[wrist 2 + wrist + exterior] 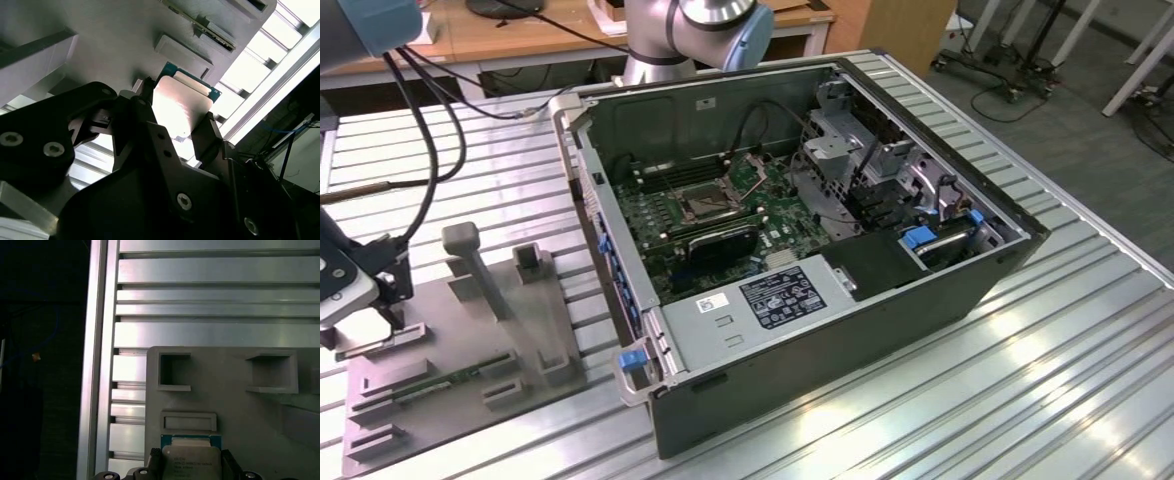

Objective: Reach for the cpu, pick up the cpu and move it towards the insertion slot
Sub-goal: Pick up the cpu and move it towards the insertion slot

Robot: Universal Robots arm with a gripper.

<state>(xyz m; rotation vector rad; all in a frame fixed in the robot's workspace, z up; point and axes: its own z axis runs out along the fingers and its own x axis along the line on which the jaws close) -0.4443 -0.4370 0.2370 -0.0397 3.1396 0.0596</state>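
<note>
You have the cpu (182, 107) (192, 460) between the jaws, which press on two opposite edges, close over the grey tray (225, 370) (454, 330). The arm (680, 30) reaches down at the exterior view's left. It is well apart from the insertion slot (704, 203), inside the open computer case (854, 300) on the slatted worktop (1067, 380).

Silvery, green-edged cpu (180, 107); grey tray (225, 405); black fingers (211, 134).
</note>
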